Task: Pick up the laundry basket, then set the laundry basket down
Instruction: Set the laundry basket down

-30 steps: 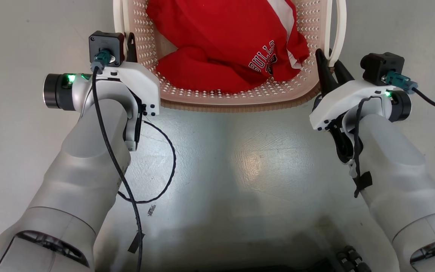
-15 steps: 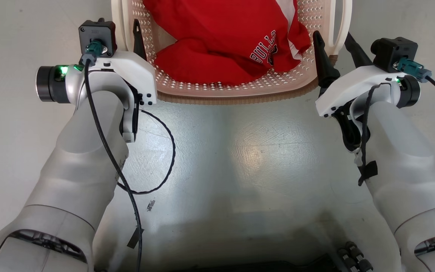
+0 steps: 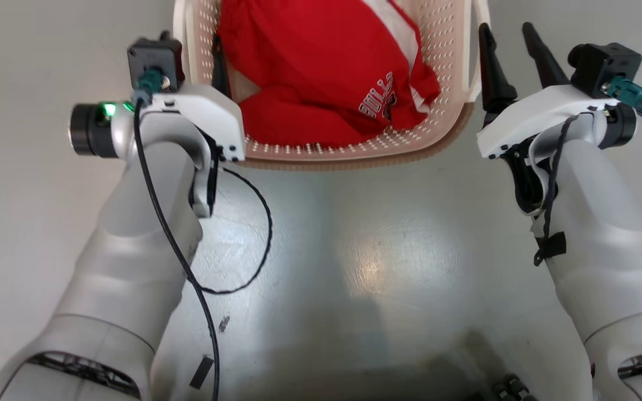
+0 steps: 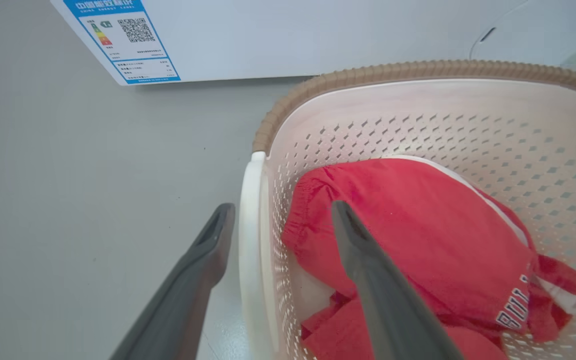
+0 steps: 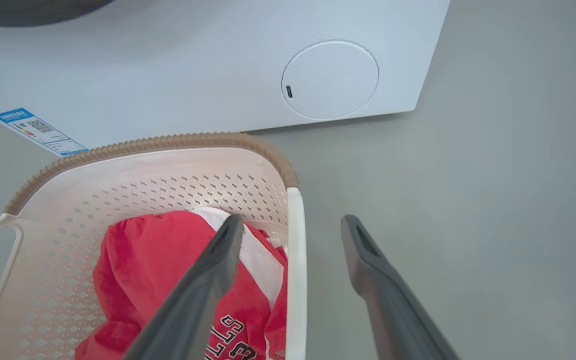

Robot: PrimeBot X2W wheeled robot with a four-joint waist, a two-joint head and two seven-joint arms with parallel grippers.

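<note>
Looking down at a pale grey floor (image 3: pixel 365 250), w/ one robot arm at each side and the basket between them at top centre.

Left: the L gripper (image 4: pixel 282 206) has its fingers spread wide apart, straddling the basket's left side. One finger is outside over the floor. The other is inside, above the red cloth. The white left handle (image 4: pixel 250 250) stands in the gap. Nothing is clamped. Can't tell if either finger touches the plastic.

Centre: the laundry basket (image 3: pixel 354 162) sits on the floor btwn the two grippers. It has cream perforated walls and a brown woven-look rim. A crumpled red garment (image 3: pixel 310 72) w/ white trim and partial white lettering lies inside. Just beyond the basket, in the wrist views, is a white washing machine (image 5: pixel 168 75) w/ a blue energy label (image 4: pixel 123 40) and a round cap (image 5: pixel 330 80) low on its front.

Right: the R gripper (image 3: pixel 505 28) also has its fingers wide apart, astride the white right handle (image 5: pixel 295 275). One finger is inside over the garment, the other outside over bare floor. No grip on the handle.
</note>
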